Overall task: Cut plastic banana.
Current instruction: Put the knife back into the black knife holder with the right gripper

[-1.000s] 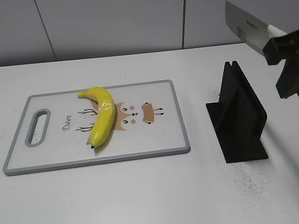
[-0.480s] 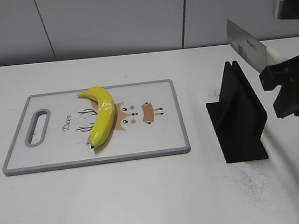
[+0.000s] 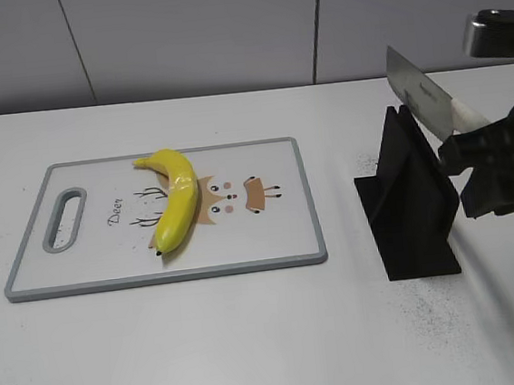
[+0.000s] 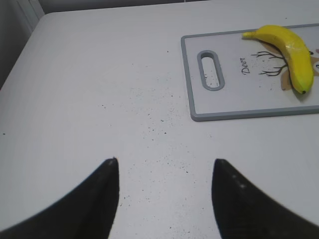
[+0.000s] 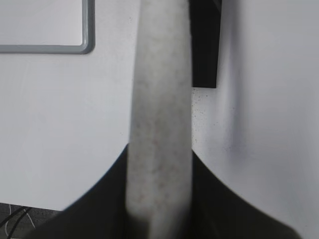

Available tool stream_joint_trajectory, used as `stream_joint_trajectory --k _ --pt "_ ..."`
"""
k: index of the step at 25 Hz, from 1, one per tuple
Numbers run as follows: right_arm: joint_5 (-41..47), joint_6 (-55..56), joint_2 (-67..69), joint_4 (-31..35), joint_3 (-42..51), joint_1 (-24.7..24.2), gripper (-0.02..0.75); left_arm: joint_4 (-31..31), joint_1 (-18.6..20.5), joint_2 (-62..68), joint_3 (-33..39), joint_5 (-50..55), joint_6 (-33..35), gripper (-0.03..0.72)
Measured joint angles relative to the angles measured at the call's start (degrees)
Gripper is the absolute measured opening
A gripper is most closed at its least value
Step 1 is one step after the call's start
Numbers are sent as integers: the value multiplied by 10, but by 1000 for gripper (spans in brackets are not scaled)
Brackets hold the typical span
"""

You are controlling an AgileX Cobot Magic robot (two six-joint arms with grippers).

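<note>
A black knife stand [image 3: 410, 198] sits upright on the white table [image 3: 253, 338], well to the right of the grey-rimmed cutting board [image 3: 272, 256]. The stand is between my right gripper [image 3: 489, 163] and the board. Fine dark specks dot the table around the stand's base and near my left gripper [image 4: 164, 199].

The plastic banana [image 3: 175, 197] lies on the board's left-centre, across the printed deer picture, stem toward the far edge, dark tip toward the near edge. Nothing touches it. The board's handle slot [image 3: 66, 219] lies to its left.

My right gripper is clamped on the pale handle of a knife [image 3: 425, 99]. The blade points up and to the left, its tip above the stand's top edge; whether it touches the stand I cannot tell. In the right wrist view the knife [image 5: 160, 99] runs straight up between my fingers [image 5: 107, 199], blurred, with the stand's base and a board corner beyond.

My left gripper hovers over bare table, fingers spread apart and holding nothing, with the board up and to the right in its view.
</note>
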Motion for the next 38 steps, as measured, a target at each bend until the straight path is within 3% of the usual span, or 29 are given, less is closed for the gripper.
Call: stream_joint_trajectory --k 20,33,35,38 --pt "11 9 56 34 3 0 175 0 0 0 0 0 0 554" --pt "-29 9 56 37 34 0 174 0 0 0 0 0 0 554" --pt "-28 9 56 44 34 0 202 0 0 0 0 0 0 554" --pt "-26 9 56 50 34 0 380 0 0 0 0 0 0 554"
